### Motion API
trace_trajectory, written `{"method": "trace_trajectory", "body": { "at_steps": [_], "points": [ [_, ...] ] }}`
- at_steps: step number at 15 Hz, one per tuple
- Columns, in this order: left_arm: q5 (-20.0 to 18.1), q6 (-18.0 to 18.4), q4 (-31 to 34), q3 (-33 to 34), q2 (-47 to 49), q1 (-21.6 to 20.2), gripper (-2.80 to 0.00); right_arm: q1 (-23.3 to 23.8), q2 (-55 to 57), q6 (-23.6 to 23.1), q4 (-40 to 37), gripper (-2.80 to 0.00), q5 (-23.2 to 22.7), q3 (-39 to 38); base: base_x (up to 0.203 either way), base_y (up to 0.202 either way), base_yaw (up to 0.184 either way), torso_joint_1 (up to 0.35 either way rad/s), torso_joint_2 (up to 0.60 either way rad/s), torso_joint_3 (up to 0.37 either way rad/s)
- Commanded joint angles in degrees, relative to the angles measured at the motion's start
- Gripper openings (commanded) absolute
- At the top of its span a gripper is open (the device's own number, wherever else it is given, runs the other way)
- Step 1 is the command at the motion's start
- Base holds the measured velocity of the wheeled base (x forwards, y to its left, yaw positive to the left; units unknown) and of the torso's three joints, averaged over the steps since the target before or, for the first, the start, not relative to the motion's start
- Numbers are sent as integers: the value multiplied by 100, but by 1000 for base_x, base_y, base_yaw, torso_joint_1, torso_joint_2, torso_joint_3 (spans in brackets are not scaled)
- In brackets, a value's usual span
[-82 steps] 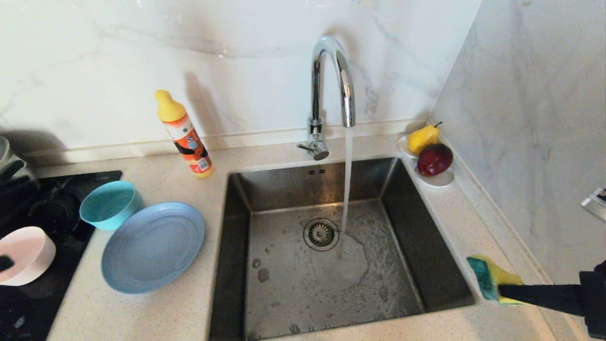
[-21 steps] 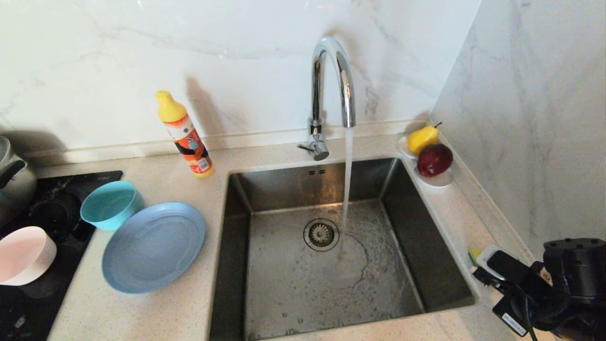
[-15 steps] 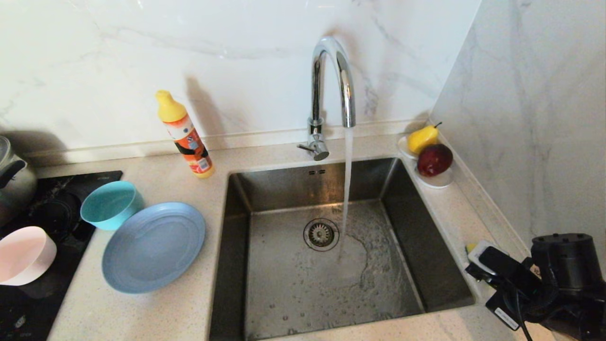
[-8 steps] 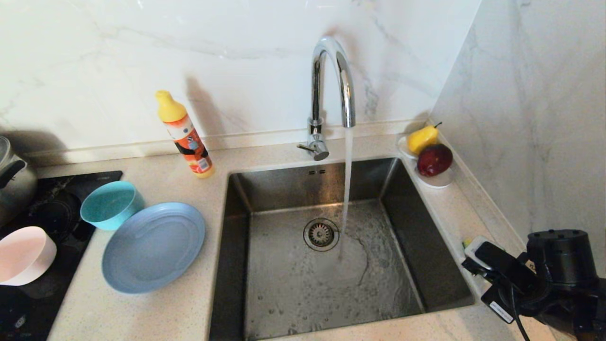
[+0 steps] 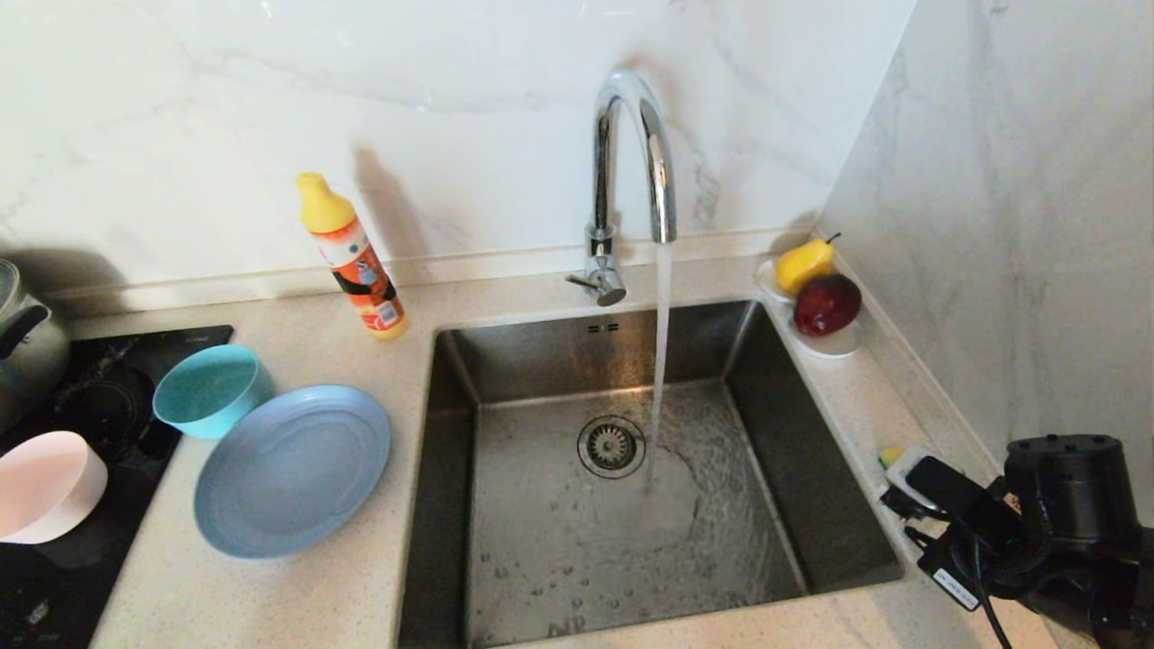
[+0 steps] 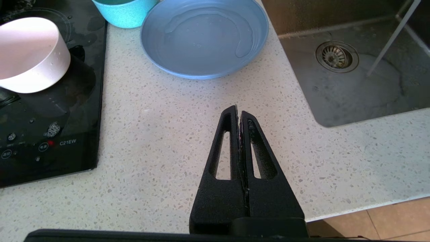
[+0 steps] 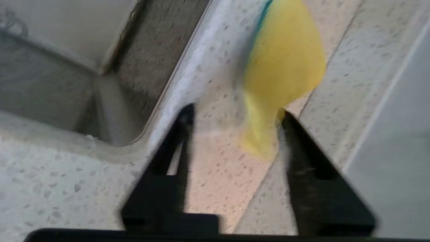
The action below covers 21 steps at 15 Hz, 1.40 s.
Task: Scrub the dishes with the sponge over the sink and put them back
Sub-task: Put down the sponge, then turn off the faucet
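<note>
The yellow sponge [image 7: 285,64] with its green face lies on the counter to the right of the sink [image 5: 541,351]; in the head view only a yellow corner of the sponge [image 5: 892,455] shows past the right wrist. My right gripper [image 7: 235,111] is open around the sponge's narrow end, which lies close to one finger. The grey-blue plate [image 5: 293,469] and the teal bowl [image 5: 209,389] sit on the counter left of the sink. The pink bowl [image 5: 45,487] rests on the hob. My left gripper [image 6: 238,111] is shut and empty above the counter, near the plate [image 6: 205,37].
Water runs from the chrome tap [image 5: 631,162] into the sink. An orange bottle [image 5: 350,257] stands at the back wall. A saucer with pear and apple [image 5: 816,288] sits in the back right corner. The marble side wall [image 5: 1037,225] is close to the right arm.
My right gripper brought the sponge down to the counter right of the sink, then opened in the last half second and let it go. The left arm has moved down and sideways.
</note>
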<state>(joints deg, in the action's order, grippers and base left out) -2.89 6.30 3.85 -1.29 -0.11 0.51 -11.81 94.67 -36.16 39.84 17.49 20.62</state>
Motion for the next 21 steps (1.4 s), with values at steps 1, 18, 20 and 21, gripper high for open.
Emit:
{"method": "trace_trajectory", "body": {
  "at_steps": [1, 18, 20, 21],
  "points": [
    [-2, 3, 1, -3, 2, 2, -280, -5, -28, -6, -29, 0, 8, 108, 0, 0, 0, 0, 0, 0],
    [-2, 3, 1, 5, 2, 2, -280, -150, -2291, 1833, -1204, -280, -90, 693, 0, 0, 0, 0, 0, 0],
    [-2, 3, 1, -1, 2, 2, -280, -65, -3147, 1965, -1512, -280, -416, 522, 0, 0, 0, 0, 0, 0],
    [-2, 3, 1, -3, 2, 2, -280, 52, -3616, 2005, -1696, -280, -560, 423, 0, 0, 0, 0, 0, 0]
  ]
}}
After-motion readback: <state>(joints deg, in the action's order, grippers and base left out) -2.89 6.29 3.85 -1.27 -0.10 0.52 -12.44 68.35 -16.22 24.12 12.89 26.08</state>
